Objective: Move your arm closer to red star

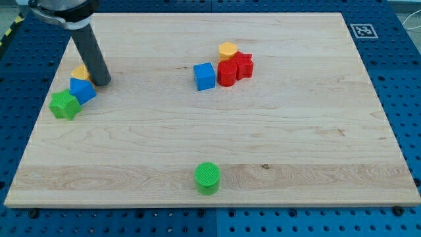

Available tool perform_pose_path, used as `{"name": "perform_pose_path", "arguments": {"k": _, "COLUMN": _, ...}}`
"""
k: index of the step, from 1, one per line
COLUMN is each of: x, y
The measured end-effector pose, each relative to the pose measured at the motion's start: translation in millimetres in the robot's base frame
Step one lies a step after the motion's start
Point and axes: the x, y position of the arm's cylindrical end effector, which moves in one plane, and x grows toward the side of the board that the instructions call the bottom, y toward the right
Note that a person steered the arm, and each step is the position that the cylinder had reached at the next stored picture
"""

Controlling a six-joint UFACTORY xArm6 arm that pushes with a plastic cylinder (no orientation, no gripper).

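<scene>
The red star (245, 64) lies right of centre near the view's top, touching a red cylinder (227, 73) on its left and a yellow hexagon (228, 49) above-left of it. A blue cube (204, 76) stands just left of the red cylinder. My tip (101, 82) is far to the view's left of the red star, at the left side of the board. It stands right beside a yellow block (80, 71) and a blue block (82, 89).
A green star (64, 105) lies at the left edge, below the blue block. A green cylinder (208, 178) stands near the view's bottom, at the middle. The wooden board (316, 145) lies on a blue perforated table.
</scene>
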Motion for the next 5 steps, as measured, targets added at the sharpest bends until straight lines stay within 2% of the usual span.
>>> {"name": "perform_pose_path", "arguments": {"k": 1, "x": -25.7, "y": 28.5}}
{"name": "perform_pose_path", "arguments": {"k": 2, "x": -13.3, "y": 61.6}}
{"name": "perform_pose_path", "arguments": {"k": 3, "x": 29.2, "y": 90.6}}
{"name": "perform_pose_path", "arguments": {"k": 5, "x": 43.9, "y": 185.7}}
